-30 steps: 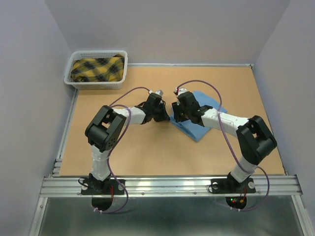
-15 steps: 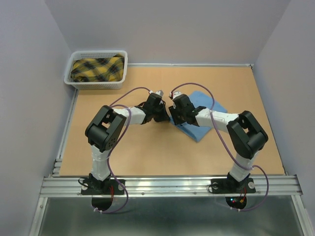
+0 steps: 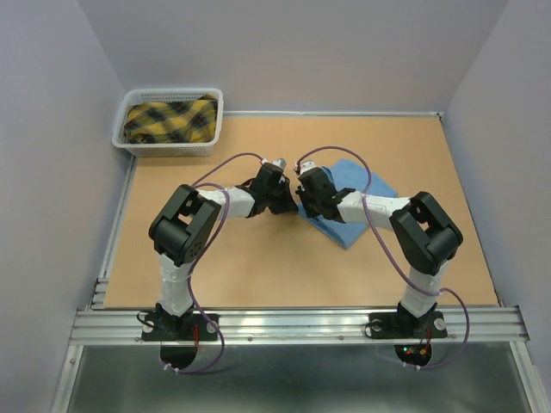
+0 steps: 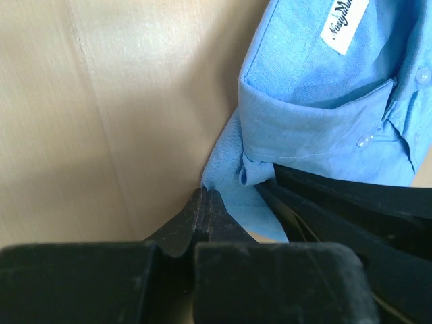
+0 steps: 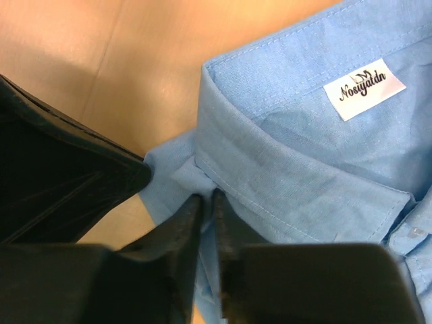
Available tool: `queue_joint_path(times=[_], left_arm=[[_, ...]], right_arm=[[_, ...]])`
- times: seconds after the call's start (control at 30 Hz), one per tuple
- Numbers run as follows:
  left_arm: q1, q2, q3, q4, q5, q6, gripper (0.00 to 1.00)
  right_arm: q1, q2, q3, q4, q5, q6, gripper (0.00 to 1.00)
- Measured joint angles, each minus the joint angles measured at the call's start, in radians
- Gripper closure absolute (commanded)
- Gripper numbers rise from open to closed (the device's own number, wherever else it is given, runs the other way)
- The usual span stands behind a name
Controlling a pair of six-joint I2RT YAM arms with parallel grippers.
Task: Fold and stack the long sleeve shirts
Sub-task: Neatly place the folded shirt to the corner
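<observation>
**Shirt point(image 3: 344, 225) pinched at its collar corner**

Light blue shirt lies folded into a small packet near the middle of the table point(image 3: 258, 267), a little right of centre. Both arms reach in and meet at its left edge — the collar point(image 5: 283, 155) end, where a white label point(image 5: 363, 88) shows inside. The left gripper point(image 4: 206, 196) is clenched tight, its tips touching the very corner of the cloth. Whether any cloth sits between them cannot be told. The right gripper point(image 5: 206, 202) is just beside it and closed to a sliver, its tips on the fold under the collar, seemingly nipping that edge. A white basket point(image 3: 168, 148) in the far left corner holds a yellow plaid cloth point(image 3: 170, 120), well apart.

Folding looks nearly done; this reads as a last fold or the lift for stacking. The next move calls for both grippers to travel together and level — an uneven pull could shake the packet open.
</observation>
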Motion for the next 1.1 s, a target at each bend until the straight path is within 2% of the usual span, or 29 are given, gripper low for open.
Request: queue_joint_path(times=[0.07,0.1,0.47,0.77,1.1], left_arm=[[0.0,0.0,0.0,0.0,0.0,0.0,1.0],[0.0,0.0,0.0,0.0,0.0,0.0,1.0],[0.0,0.0,0.0,0.0,0.0,-0.003,1.0],[0.0,0.0,0.0,0.001,0.0,-0.004,1.0],[0.0,0.0,0.0,0.0,0.002,-0.008,1.0]], right_arm=[[0.001,0.0,0.0,0.003,0.007,0.0,0.93],[0.001,0.0,0.0,0.005,0.01,0.001,0.99],[0.001,-0.007,-0.001,0.009,-0.009,-0.002,0.99],[0.001,-0.079,-0.007,0.021,-0.056,-0.002,0.99],[0.001,-0.086,-0.066,0.037,-0.123,-0.001,0.99]])
